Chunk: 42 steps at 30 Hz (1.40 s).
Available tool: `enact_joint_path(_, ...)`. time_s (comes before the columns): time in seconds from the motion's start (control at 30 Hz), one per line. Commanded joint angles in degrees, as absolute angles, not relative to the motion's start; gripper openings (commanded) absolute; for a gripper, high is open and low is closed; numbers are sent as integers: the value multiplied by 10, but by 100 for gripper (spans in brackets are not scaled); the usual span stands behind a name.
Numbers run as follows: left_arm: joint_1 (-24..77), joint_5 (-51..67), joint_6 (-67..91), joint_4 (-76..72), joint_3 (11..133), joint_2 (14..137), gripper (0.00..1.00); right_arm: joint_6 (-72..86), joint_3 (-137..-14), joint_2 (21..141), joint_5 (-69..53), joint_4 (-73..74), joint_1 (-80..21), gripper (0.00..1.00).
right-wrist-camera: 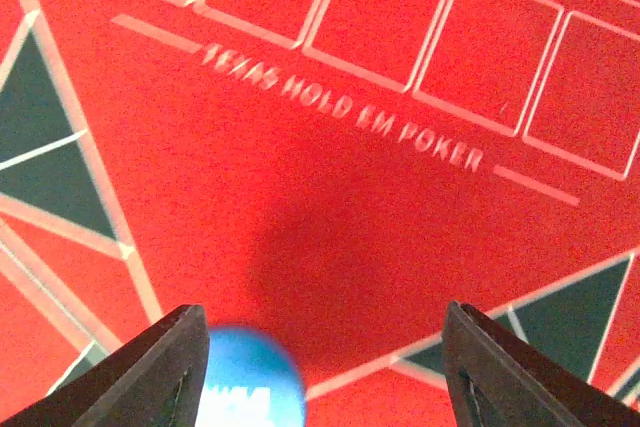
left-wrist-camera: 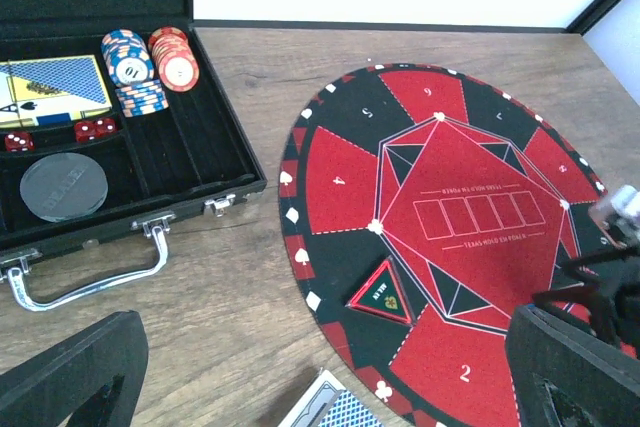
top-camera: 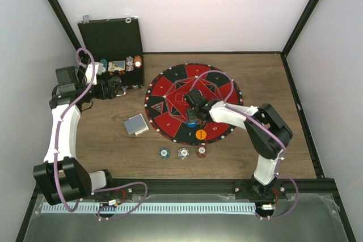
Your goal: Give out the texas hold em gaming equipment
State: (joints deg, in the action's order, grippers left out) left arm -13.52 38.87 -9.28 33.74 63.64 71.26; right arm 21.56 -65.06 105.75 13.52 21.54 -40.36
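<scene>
The texas hold em gaming equipment is spread from the near edge of the wooden table (top-camera: 272, 111) outward. Nearest the arm bases, a green chip (top-camera: 164, 153), a white chip (top-camera: 182, 153) and a brown chip (top-camera: 201, 152) lie in a row, each apart from its neighbour. A little farther, just left of the round mat (top-camera: 164, 86), sits a small stack of playing cards (top-camera: 136, 124), backs up. The orange marker disc (top-camera: 201, 134) lies on the mat's near rim, with the blue marker disc (right-wrist-camera: 245, 389) just beyond it, flat on the red field.

These pieces are probably light and stiff. The chips and discs lie low and have smooth rims, so a pinch across the diameter, with the fingertips right down at the surface, looks like the safest hold. The cards are thin and likely to slide apart, so the stack is best squeezed along its long edges.

The right gripper (right-wrist-camera: 325, 347) hovers over the mat with its jaws apart. The blue disc lies beside the inner face of one finger, unclamped; whether they touch cannot be told.

Farthest off, the left gripper (top-camera: 115, 88) hangs near the open black case (left-wrist-camera: 215, 152), its jaws spread wide and holding nothing. The case holds chip stacks (left-wrist-camera: 150, 62) and red dice (left-wrist-camera: 95, 129).
</scene>
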Motion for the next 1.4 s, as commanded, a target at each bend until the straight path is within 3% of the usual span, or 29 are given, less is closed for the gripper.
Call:
enact_joint_path(0.0,-140,405,-99,345,651,704,100,230,-612,988,135,216,-449,68)
enact_joint_path(0.27,-141,419,-93,350,658,704,100,250,-569,1000,134,210,-480,69)
enact_joint_path(0.53,-141,424,-91,357,672,711,100,243,-579,1042,145,210,-481,56)
enact_joint_path(0.8,-142,423,-83,357,688,720,100,235,-590,1073,199,207,-477,35)
enact_joint_path(1.07,-142,430,-79,357,690,721,100,210,-627,1104,206,188,-428,33)
enact_joint_path(1.37,-142,441,-94,372,691,724,100,172,-749,1190,207,191,-353,34)
